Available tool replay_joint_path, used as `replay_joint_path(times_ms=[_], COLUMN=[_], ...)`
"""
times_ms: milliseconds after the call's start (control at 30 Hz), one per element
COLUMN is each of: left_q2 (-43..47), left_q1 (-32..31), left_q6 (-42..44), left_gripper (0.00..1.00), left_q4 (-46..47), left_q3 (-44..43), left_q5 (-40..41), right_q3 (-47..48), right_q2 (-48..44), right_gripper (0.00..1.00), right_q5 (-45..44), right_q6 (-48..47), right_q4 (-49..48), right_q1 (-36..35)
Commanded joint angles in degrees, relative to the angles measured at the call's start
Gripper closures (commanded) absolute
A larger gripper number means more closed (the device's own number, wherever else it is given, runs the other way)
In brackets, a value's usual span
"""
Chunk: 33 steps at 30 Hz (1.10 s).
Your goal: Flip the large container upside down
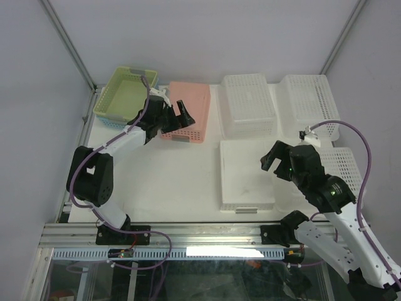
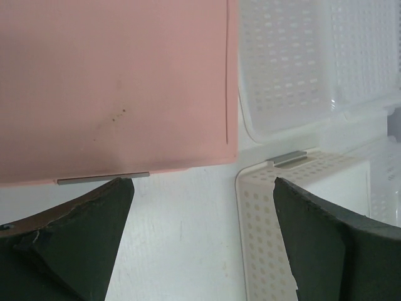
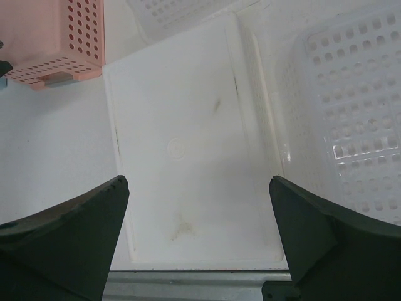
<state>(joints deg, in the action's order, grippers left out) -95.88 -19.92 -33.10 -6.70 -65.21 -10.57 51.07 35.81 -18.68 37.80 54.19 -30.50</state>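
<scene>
Large container (image 1: 247,175) is white and lies flat side up in the middle of the worktop (image 1: 163,175). The right pincer (image 1: 276,164) hangs wide apart at its right edge, and the left pincer (image 1: 177,111) hangs at the front edge of a pink basket (image 1: 195,97). From the left wrist, the left pincer (image 2: 203,238) is spread wide and holds nothing, with the pink basket (image 2: 113,81) just past it. From the right wrist, the large container (image 3: 188,150) sits between the spread fingers of the right pincer (image 3: 199,244).
</scene>
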Motion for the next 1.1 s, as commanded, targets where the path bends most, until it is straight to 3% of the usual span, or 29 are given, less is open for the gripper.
replay_joint_path(times_ms=[0, 100, 333, 733, 1067], left_q2=[4.2, 5.2, 3.3, -6.8, -8.1], left_q1=[-0.3, 1.1, 6.6, 6.5, 3.6], left_q6=[4.3, 6.1, 5.4, 4.5, 4.9], left_gripper=[0.01, 0.01, 0.01, 0.01, 0.01], left_q4=[0.4, -4.3, -6.9, -7.5, -6.9], left_q3=[-1.3, -3.1, -4.2, -11.0, -17.1], left_q5=[1.4, 6.2, 7.5, -0.8, -5.3], right_q3=[2.0, 1.3, 1.9, 2.5, 3.7], right_q2=[0.2, -0.9, -0.6, -1.4, 0.1], right_gripper=[0.01, 0.01, 0.01, 0.01, 0.01], right_q5=[-1.3, -1.4, -1.4, -1.6, -1.3], right_q6=[-0.5, -0.4, -0.5, -1.1, -1.3], right_q4=[-1.4, -1.7, -1.6, -0.6, -0.6], right_q1=[0.1, 0.0, 0.1, 0.1, 0.1])
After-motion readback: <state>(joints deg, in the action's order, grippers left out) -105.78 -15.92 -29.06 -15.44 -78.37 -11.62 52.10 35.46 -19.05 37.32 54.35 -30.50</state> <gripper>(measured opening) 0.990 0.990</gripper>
